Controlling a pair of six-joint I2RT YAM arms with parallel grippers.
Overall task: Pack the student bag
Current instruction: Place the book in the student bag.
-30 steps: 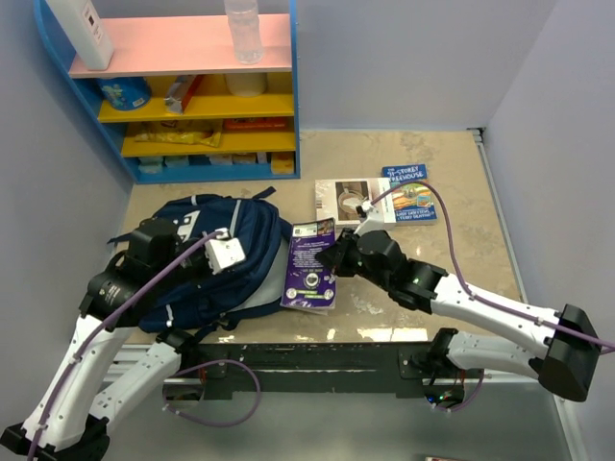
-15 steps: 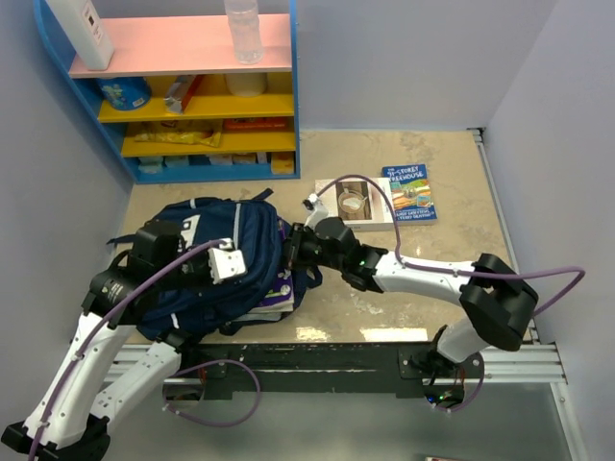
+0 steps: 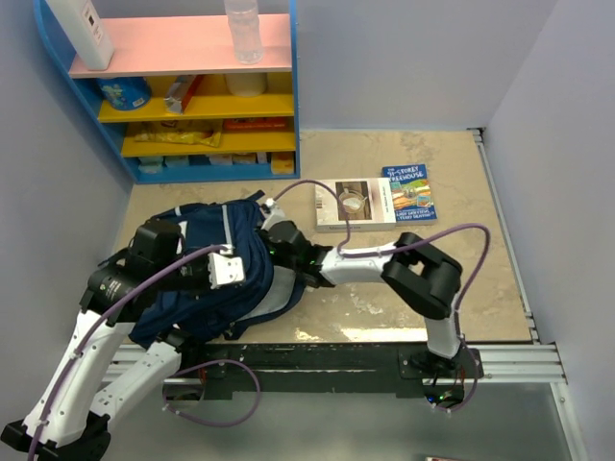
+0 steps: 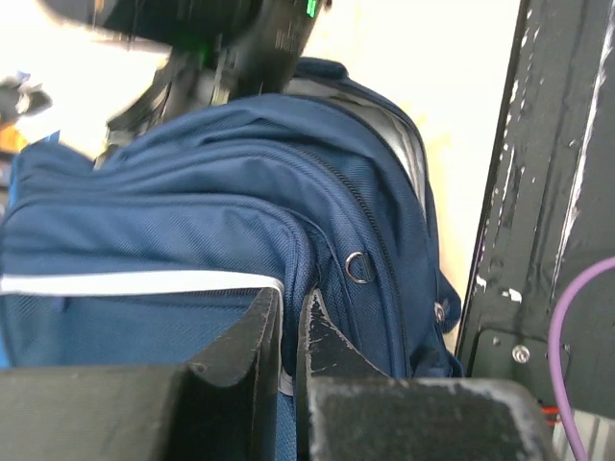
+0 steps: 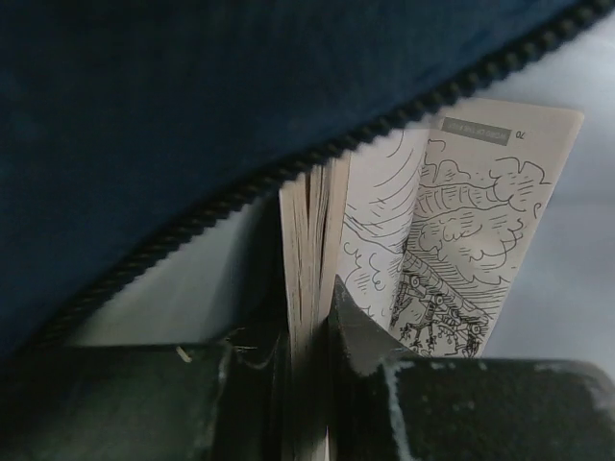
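The student bag (image 3: pixel 197 288) is a navy backpack with grey stripes, lying on the left of the table. My left gripper (image 4: pixel 291 305) is shut on a fold of its blue fabric (image 4: pixel 192 240) beside a grey stripe, holding the opening up. My right arm (image 3: pixel 360 261) reaches left into the bag's mouth, so its gripper is hidden in the top view. In the right wrist view my right gripper (image 5: pixel 312 312) is shut on a paperback book (image 5: pixel 317 230), with an illustrated page (image 5: pixel 452 240) fanned to the right. Dark bag fabric (image 5: pixel 192 86) and a zip's teeth hang over it.
Two books lie on the table's far right: a white one (image 3: pixel 351 204) and a blue one (image 3: pixel 409 192). A blue shelf unit (image 3: pixel 192 96) with packets stands at the back left. Walls close in on both sides. The black base rail (image 3: pixel 327 363) runs along the near edge.
My right arm swung left from the table's middle into the bag's mouth, carrying the purple-covered book, which the bag now hides from above. The left gripper kept hold of the bag.
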